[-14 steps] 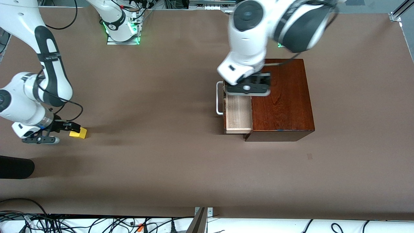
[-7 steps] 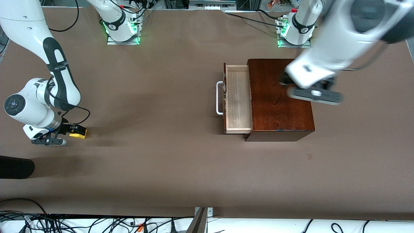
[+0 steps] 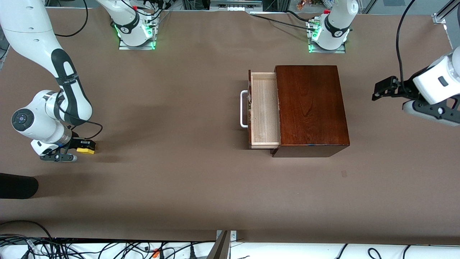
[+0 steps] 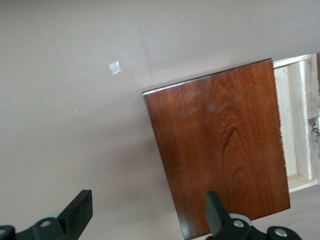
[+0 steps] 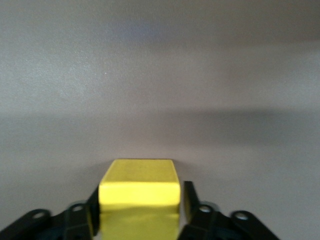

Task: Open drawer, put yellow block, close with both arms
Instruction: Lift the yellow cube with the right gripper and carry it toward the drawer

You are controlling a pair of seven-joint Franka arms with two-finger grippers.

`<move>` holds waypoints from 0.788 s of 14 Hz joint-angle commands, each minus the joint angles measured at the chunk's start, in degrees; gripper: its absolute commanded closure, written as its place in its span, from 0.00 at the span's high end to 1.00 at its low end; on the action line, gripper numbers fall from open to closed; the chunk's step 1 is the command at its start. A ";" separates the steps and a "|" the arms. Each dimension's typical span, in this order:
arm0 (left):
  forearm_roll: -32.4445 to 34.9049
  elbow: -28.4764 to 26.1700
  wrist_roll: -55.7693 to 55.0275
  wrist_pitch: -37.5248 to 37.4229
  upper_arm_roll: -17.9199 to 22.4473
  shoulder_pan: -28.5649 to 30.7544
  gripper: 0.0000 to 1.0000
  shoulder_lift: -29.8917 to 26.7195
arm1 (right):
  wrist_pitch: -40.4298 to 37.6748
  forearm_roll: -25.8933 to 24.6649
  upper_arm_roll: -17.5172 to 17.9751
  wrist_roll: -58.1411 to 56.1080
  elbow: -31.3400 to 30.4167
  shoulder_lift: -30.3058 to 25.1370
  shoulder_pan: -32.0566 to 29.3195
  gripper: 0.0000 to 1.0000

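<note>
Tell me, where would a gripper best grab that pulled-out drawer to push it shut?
Probably the white U-shaped handle on the drawer front. It stands clear of the front, so fingers could pinch its bar from above, coming from the side toward the right arm's end. Pressing flat on the drawer front might work too.

The drawer is a pale wooden tray with a dark reddish-brown front and a white bar handle, and it stands pulled out of the dark wooden box toward the right arm's end of the table. The yellow block is a small bright cube, sitting upright on the table well apart from the box, at the right arm's end.
</note>
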 commanded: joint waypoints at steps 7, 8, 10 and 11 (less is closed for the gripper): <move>-0.86 -17.48 -15.75 10.68 7.34 -8.26 1.00 -12.20 | -34.57 -0.27 0.93 -1.04 14.35 -12.78 0.52 0.00; -0.77 -16.43 -15.75 10.33 7.25 -8.00 1.00 -11.50 | -39.40 -0.36 0.93 -0.87 16.02 -14.71 0.61 0.00; -0.43 -15.90 -15.65 8.76 7.16 -7.73 1.00 -11.23 | -46.98 -0.44 1.01 0.79 18.14 -18.50 1.57 0.00; -0.25 -15.72 -15.57 7.70 7.16 -7.73 1.00 -11.32 | -50.67 -0.45 1.01 2.54 18.84 -20.17 2.36 0.00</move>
